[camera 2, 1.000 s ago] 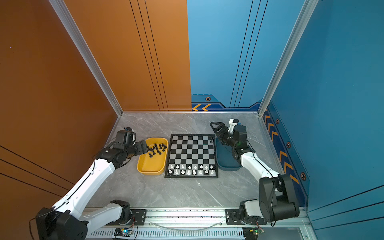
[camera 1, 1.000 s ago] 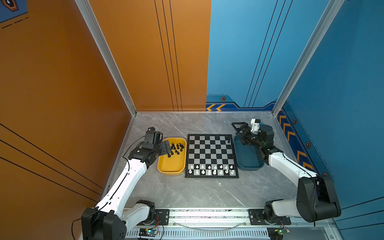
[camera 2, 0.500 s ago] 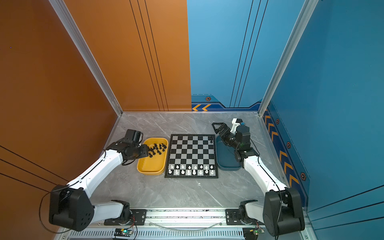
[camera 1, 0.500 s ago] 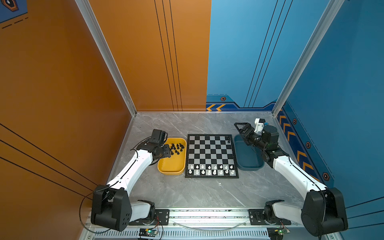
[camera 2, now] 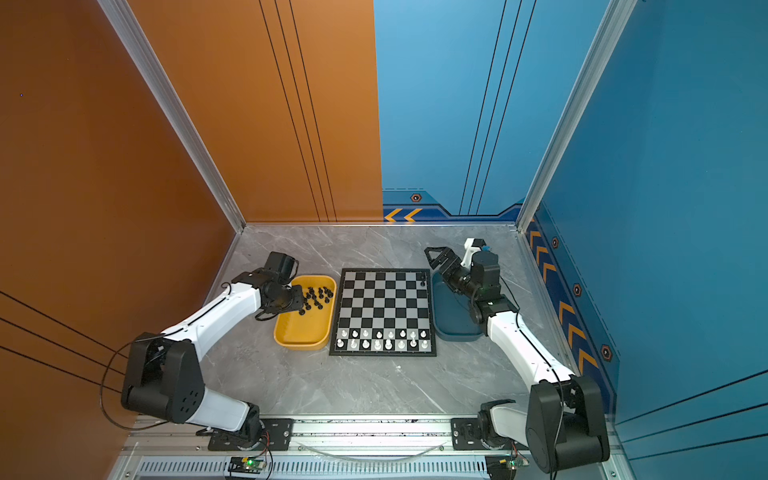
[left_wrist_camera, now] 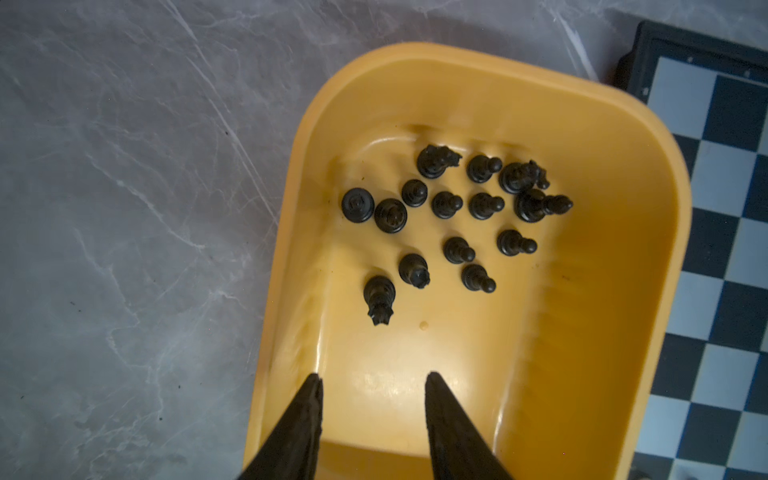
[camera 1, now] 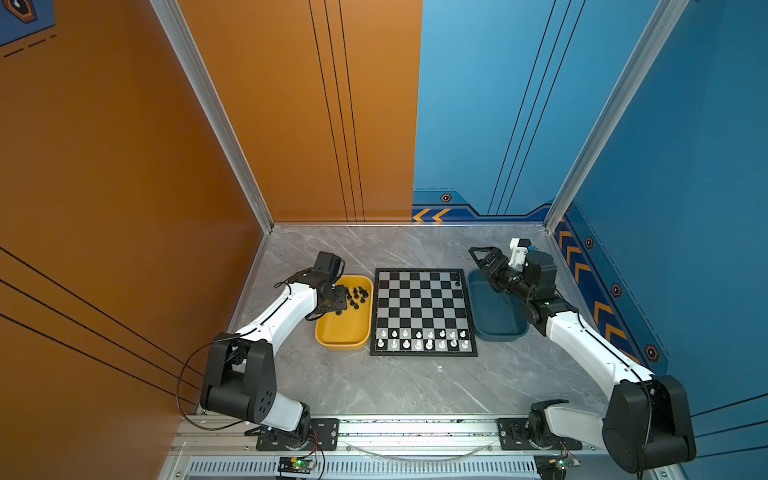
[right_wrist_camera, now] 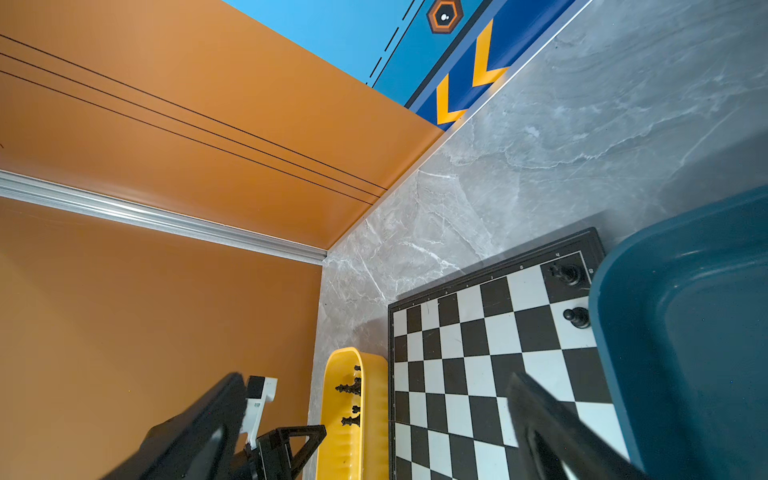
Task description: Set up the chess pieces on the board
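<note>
Lowered over the tray (left_wrist_camera: pixel 582 332) with left fingers (left_wrist_camera: pixel 301 424), narrowed from wide to half open, gripping nothing. Pieces (left_wrist_camera: pixel 446 203) clustered just ahead of the tips, so likely a pick about to begin. Right of those fingers, the board (camera 1: pixel 422 307), bearing the white pieces but only two black ones (right_wrist_camera: pixel 567 272), at the corner nearest the right fingers (right_wrist_camera: pixel 548 432), spread wide and empty.

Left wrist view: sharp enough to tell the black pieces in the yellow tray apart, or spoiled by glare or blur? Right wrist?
Left wrist view: tiny glossy black plastic chess pieces crisp against the yellow plastic tray, mild glare on its floor by the left gripper. Right wrist view: right gripper blurred, black and silver-grey chessboard sharp.
</note>
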`<state>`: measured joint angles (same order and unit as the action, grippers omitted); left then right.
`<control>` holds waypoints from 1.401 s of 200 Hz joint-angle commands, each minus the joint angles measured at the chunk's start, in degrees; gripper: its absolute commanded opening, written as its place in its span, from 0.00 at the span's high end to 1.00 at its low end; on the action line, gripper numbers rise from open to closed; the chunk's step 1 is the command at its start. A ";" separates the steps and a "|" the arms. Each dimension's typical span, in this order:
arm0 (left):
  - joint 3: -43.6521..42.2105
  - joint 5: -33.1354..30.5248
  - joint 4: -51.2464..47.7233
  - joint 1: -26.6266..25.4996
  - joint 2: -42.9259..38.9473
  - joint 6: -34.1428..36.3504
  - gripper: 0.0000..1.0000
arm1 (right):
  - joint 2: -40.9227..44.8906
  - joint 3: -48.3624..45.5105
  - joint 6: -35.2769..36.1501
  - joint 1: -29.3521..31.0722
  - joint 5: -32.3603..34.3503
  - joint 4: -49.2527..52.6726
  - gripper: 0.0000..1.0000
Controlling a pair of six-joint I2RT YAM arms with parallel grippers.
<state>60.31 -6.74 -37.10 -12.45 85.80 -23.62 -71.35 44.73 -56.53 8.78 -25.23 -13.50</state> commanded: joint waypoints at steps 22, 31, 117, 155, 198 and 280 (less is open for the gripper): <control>2.87 -3.47 -0.22 -0.20 1.79 -0.03 0.59 | 0.37 1.51 1.95 -0.32 1.15 1.28 0.00; 3.63 -3.25 -0.01 -0.21 2.00 -0.03 0.59 | 0.28 1.28 2.00 -0.42 1.19 1.28 0.00; 11.39 -1.39 1.42 -6.01 8.30 0.30 0.64 | -0.72 1.63 1.97 -0.42 0.98 1.19 0.00; 14.62 -1.52 1.37 -9.13 12.60 0.85 0.67 | -0.57 1.59 2.29 -0.39 0.94 1.44 0.00; 15.97 -1.86 1.42 -10.05 14.61 1.07 0.70 | -0.62 1.67 2.39 -0.53 1.14 1.63 0.00; 18.49 -2.06 2.12 -9.96 18.27 2.00 0.78 | -1.81 1.94 2.04 -0.30 1.04 1.28 0.00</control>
<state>76.71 -8.36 -35.14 -22.41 102.04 -22.46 -72.64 44.84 -55.29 8.56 -25.21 -12.78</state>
